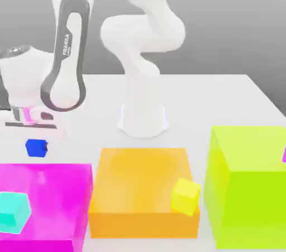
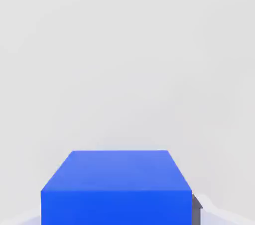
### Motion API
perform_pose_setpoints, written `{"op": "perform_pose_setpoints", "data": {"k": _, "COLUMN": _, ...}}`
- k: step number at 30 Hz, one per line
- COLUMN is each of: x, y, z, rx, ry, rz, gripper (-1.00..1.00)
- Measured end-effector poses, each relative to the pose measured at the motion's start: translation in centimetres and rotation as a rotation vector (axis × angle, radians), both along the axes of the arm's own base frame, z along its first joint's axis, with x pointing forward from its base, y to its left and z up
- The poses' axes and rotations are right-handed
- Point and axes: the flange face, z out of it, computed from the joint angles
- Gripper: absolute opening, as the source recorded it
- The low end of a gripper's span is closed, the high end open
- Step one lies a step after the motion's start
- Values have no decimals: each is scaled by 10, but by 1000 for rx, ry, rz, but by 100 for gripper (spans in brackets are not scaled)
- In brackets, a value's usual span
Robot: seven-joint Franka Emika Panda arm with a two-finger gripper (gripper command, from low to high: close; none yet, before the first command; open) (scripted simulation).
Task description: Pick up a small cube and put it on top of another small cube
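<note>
The small cube (image 1: 36, 147), royal blue, sits at the left edge of the exterior view, about mid-height, just above the magenta block (image 1: 44, 206) that fills the lower left corner. In my hand view the same cube (image 2: 117, 186) fills the lower centre of the frame, with a sliver of a fingertip (image 2: 196, 208) showing grey at its lower right edge. My gripper (image 1: 31, 128) hangs directly over the cube, fingers pointing down from the white hand at left, and it is pinching the cube: the fingers are drawn in as far as they go against its sides.

So the cube lies straight below my palm, and being a cube it has no long axis to align. What matters now is where it must travel. The cyan cube (image 1: 12, 212) rests on the magenta block, down and slightly left of my load, and is much the nearer. The yellow cube (image 1: 186, 195) sits on the orange block (image 1: 142, 189), right of centre in the lower frame, well apart from me. I judge the cyan one the easier target: lift, carry down-frame, settle squarely.
</note>
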Motion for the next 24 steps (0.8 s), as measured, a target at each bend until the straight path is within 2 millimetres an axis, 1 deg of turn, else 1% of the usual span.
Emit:
{"op": "perform_pose_setpoints", "data": {"k": 5, "x": 8, "y": 3, "z": 15, "rx": 3, "ry": -49, "rz": 7, "gripper": -100}}
{"op": "perform_pose_setpoints", "data": {"k": 7, "x": 17, "y": 4, "z": 16, "rx": 50, "ry": -77, "rz": 63, "gripper": -100}}
{"op": "perform_pose_setpoints", "data": {"k": 11, "x": 34, "y": -10, "z": 25, "rx": 106, "ry": -162, "rz": 220, "gripper": -100}}
{"op": "perform_pose_setpoints", "data": {"k": 16, "x": 53, "y": -35, "z": 48, "rx": 128, "ry": -287, "rz": 438, "gripper": -100}}
{"op": "perform_pose_setpoints", "data": {"k": 17, "x": 64, "y": -33, "z": 51, "rx": 134, "ry": -300, "rz": 506, "gripper": -100}}
{"op": "perform_pose_setpoints", "data": {"k": 19, "x": 92, "y": -18, "z": 57, "rx": 151, "ry": -314, "rz": 664, "gripper": -100}}
{"op": "perform_pose_setpoints", "data": {"k": 21, "x": 122, "y": 2, "z": 62, "rx": 171, "ry": -321, "rz": 833, "gripper": -100}}
{"op": "perform_pose_setpoints", "data": {"k": 24, "x": 165, "y": 39, "z": 72, "rx": 198, "ry": -327, "rz": 1090, "gripper": -100}}
